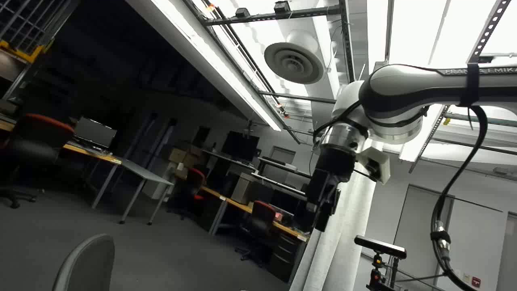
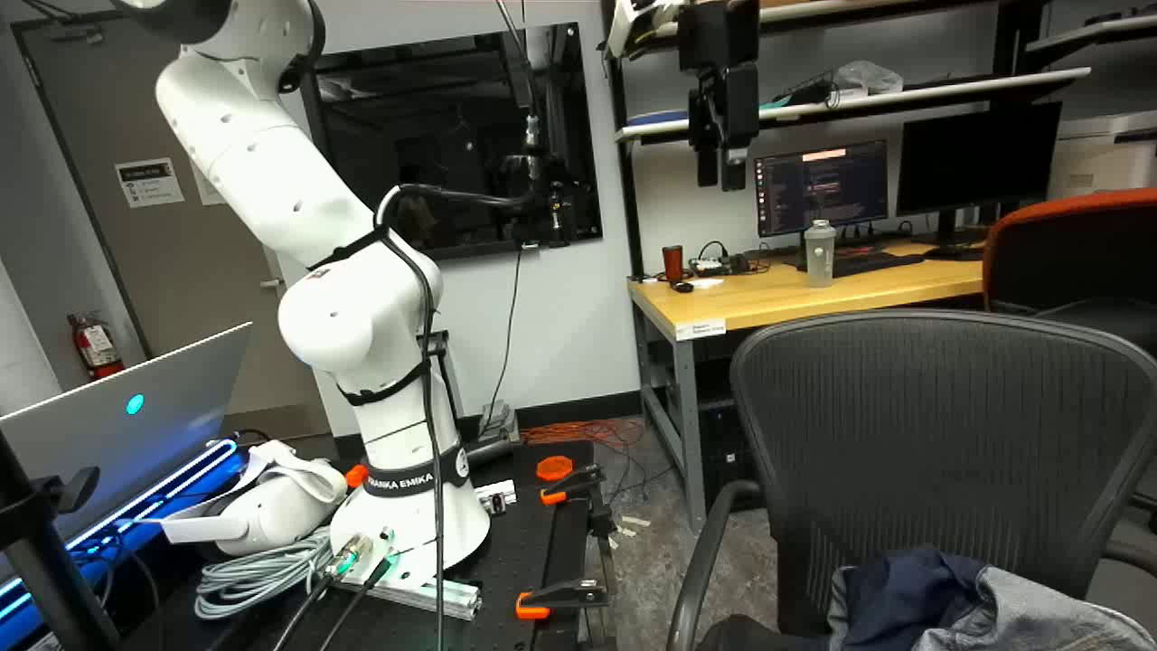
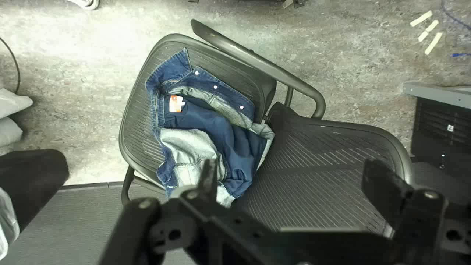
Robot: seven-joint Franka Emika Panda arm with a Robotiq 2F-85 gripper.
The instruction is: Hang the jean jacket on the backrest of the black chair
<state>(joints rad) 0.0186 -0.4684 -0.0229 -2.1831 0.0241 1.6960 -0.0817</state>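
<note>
Gripper (image 3: 290, 175) points down above the black chair (image 3: 320, 184); fingers (image 3: 209, 180) spread wide, holding nothing; jean jacket (image 3: 217, 129) lies bunched on the seat (image 3: 136, 121), dark blue lining and collar label (image 3: 176, 103) showing, part of it hidden behind a finger in the wrist view; in an exterior view the backrest (image 2: 940, 425) rises behind the jacket; yellow-topped desk (image 2: 755, 303) with a bottle (image 2: 820, 258) stands beyond the chair

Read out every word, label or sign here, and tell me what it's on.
"FRANKA EMIKA": black band around the robot's base.
"FRAN…A EMIKA": robot arm, strap covering part.
Too small or blurred to read: tag in the jean jacket, paper sign on the door, desk label, text on the monitor, extinguisher label.
</note>
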